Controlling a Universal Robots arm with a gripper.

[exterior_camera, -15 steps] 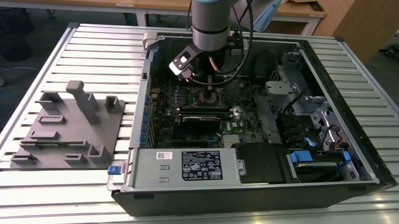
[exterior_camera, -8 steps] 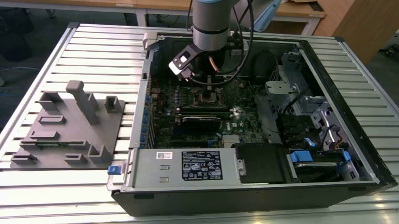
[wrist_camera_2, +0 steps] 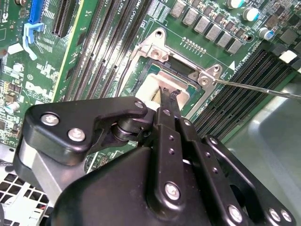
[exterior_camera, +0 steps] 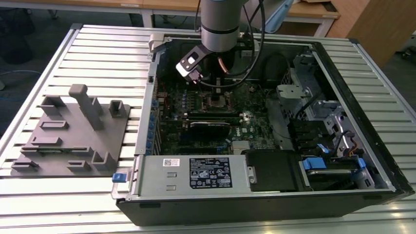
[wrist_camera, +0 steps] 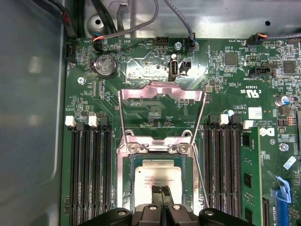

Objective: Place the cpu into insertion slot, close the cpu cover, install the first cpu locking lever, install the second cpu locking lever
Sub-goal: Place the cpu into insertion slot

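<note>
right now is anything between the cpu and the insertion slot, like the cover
Nothing visible is. In the first wrist view the cpu cover is swung open, clear of the insertion slot, and the cpu already lies within the slot's rim with the gripper right over it.

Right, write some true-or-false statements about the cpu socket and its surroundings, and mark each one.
1. The cpu lies in the slot. True.
2. The cover is shut over the cpu. False: it stands swung open, clear of the slot.
3. The hand is right at the cpu's top. True.
4. The grey fixture sits inside the case. False: it is on the table, at the exterior view's left of the case.
</note>
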